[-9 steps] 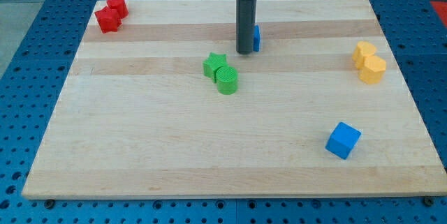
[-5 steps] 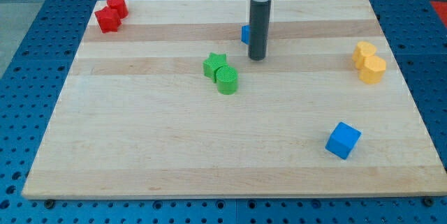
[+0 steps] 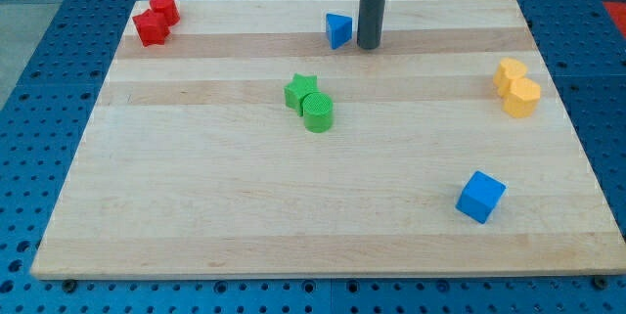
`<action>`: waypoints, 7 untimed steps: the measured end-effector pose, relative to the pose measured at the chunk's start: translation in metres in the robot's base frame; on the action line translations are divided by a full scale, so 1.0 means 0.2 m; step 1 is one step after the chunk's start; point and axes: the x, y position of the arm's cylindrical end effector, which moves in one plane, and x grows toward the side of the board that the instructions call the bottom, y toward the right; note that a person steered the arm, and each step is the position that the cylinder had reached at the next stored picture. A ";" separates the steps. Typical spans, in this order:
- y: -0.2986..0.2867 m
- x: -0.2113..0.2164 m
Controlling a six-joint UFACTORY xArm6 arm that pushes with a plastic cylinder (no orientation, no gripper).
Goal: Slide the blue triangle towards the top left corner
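Notably, no gripper on arm: rod only, nothing held. My tip [image 3: 369, 47] sat just to view's right of blue triangle [image 3: 338, 30], a narrow gap visible btwn them; contact not seen. Blue triangle lay near view's top edge of wooden board [image 3: 196, 206], approx. mid-width. Red blocks [image 3: 155, 20], two touching, at top left corner. Green star [image 3: 300, 90] touching green cylinder [image 3: 318, 113] near board centre. Yellow blocks [image 3: 515, 87], a touching pair, at view's right edge. Blue cube [image 3: 480, 197] lower right, well apart from rest. No readable labels or writing.
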 end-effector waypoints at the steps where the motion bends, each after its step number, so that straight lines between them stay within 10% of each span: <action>1: -0.20 -0.16; 3: -0.68 -0.20; 7: -0.63 0.02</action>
